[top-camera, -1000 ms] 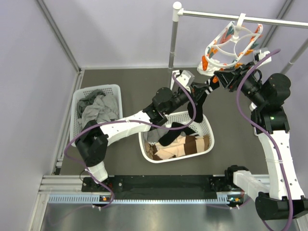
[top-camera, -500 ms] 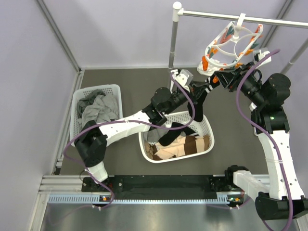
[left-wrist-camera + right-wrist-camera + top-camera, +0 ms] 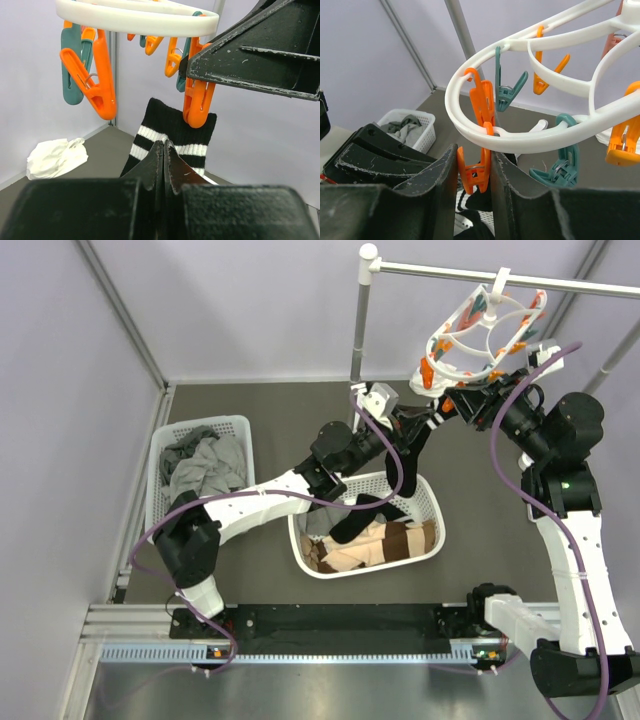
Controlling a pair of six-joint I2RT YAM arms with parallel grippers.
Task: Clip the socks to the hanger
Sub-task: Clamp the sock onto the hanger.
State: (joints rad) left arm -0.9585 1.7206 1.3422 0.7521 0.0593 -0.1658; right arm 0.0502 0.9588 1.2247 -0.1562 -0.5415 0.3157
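Observation:
The black sock [image 3: 172,131] with white stripes hangs from my left gripper [image 3: 164,143], which is shut on its cuff. The sock [image 3: 405,465] hangs in the air, not in the basket. Above it hangs the white hanger [image 3: 478,335], tilted on the rail. My right gripper [image 3: 474,150] is shut on one of the hanger's orange pegs [image 3: 476,174], under the ring [image 3: 520,137]. In the left wrist view that peg [image 3: 199,102] reaches down to the cuff's top edge. I cannot tell whether it grips the cloth. Tan and brown socks [image 3: 378,543] lie in the basket.
A white mesh basket [image 3: 436,512] stands under the left arm. Another basket [image 3: 160,445] at the left holds grey garments. The rail's upright pole [image 3: 358,330] is just left of the hanger. A crumpled white cloth [image 3: 55,156] lies on the floor.
My left arm has edged slightly up and left with the sock. The right gripper stays on the orange peg.

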